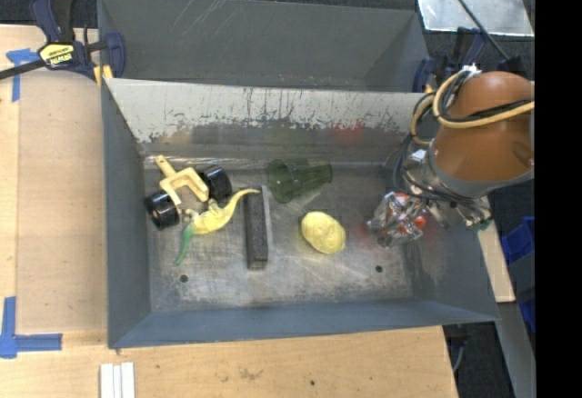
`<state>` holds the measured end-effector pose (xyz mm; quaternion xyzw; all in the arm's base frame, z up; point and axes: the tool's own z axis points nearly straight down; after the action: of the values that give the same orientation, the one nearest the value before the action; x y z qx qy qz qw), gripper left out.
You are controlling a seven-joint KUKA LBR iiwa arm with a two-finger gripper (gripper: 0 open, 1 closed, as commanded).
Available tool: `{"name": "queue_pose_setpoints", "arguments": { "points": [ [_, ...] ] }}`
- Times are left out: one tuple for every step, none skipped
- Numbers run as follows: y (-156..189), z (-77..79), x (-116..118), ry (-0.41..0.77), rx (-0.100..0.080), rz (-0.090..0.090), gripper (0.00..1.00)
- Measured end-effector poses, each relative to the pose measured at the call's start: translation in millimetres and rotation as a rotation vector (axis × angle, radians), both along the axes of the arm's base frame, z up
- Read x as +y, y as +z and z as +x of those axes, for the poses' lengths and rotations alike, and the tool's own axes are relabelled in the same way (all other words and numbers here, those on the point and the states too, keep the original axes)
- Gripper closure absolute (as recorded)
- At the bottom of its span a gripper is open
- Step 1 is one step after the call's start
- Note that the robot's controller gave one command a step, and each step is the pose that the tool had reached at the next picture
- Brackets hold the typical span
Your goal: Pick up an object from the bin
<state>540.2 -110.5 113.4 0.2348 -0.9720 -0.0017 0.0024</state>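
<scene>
My gripper (398, 220) is low over the right end of the bin floor, close to the right wall, beneath the arm's orange cover. The nearest loose thing is a crinkly clear plastic packet with red bits, right at the gripper; a lumpy yellow lemon-like ball (323, 233) lies a short way to the gripper's left and apart from it. A translucent green cup (298, 179) lies on its side further left, near the back wall. Whether anything sits in the gripper cannot be made out.
A dark grey bar (257, 228) lies lengthwise at mid-floor. At the left lie a yellow curved toy with a green stem (213, 220), a tan plastic piece (182, 182) and black cylindrical parts (164, 210). Bare floor runs along the front wall.
</scene>
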Motion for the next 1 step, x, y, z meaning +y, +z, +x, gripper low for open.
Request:
{"name": "queue_pose_setpoints", "arguments": {
  "points": [
    [61.9,7.1,3.0,-0.010,-0.005,-0.001,1.00]
  ]
}}
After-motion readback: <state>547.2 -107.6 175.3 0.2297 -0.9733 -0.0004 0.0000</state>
